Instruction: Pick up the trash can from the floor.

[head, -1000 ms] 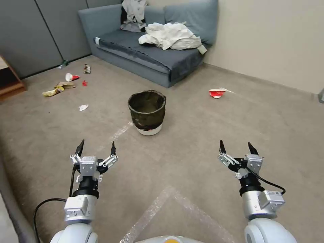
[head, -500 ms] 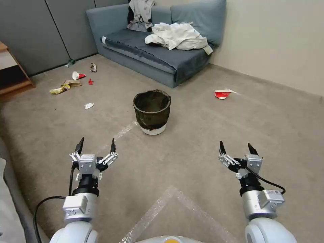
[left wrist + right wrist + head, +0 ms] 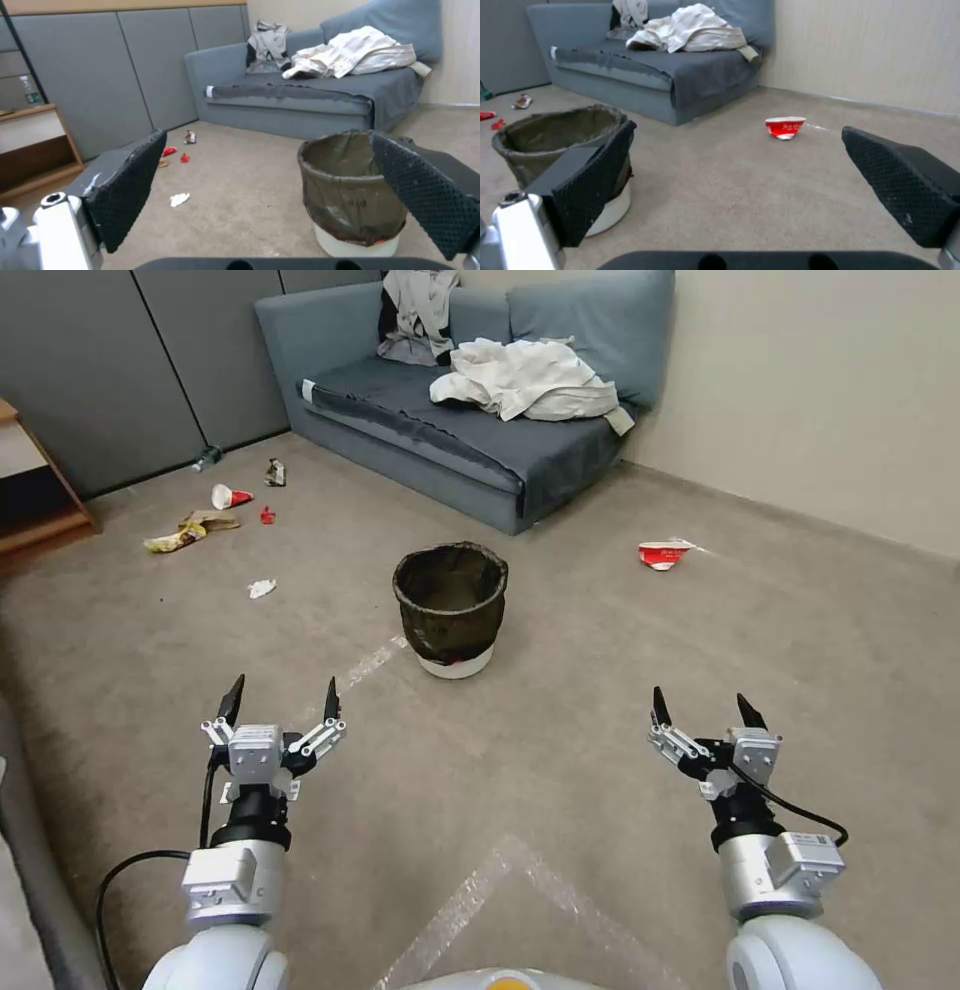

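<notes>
L gripper (image 3: 283,698) & R gripper (image 3: 705,708) fwd, jaws apart, empty

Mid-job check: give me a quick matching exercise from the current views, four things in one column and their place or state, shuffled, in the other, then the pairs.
Things:
1. trash can
2. crushed red cup
3. white clothes
4. left gripper

Place or state:
A. piled on the sofa seat
B. open, hanging over the floor short of the can
C. upright on the carpet, dark bag folded over its rim
D. lying on the carpet near the wall, on the robot's right

Pairs: 1-C, 2-D, 3-A, 4-B. The right gripper is open too.
</notes>
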